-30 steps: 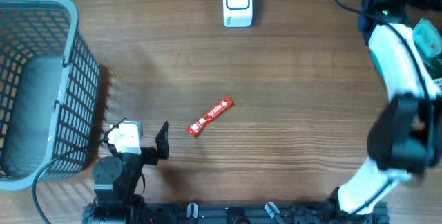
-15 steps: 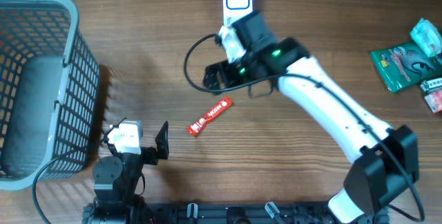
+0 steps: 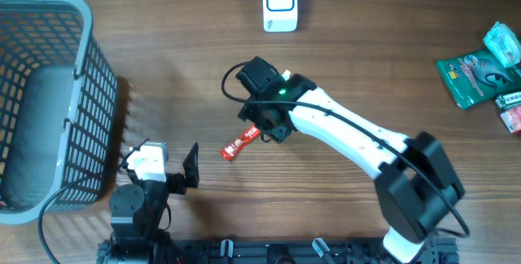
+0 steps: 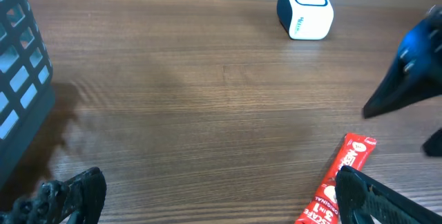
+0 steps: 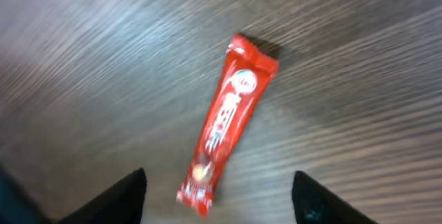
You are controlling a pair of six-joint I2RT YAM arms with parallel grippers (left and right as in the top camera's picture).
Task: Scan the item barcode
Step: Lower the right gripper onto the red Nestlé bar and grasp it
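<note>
Jaws of the right gripper (image 5: 219,182) stand spread just above the wooden table (image 5: 359,58), with the red snack bar (image 5: 224,120) lying flat below them, not yet in the gap and touching neither finger. The left gripper (image 4: 219,175) is spread wide too, empty, the bar near one fingertip.

A wooden table (image 3: 163,52) carries a red stick packet (image 3: 236,147) lying flat near its middle, a white scanner (image 3: 280,3) at the far edge, a grey basket (image 3: 49,3) at left and snack packets (image 3: 472,72) at far right.
</note>
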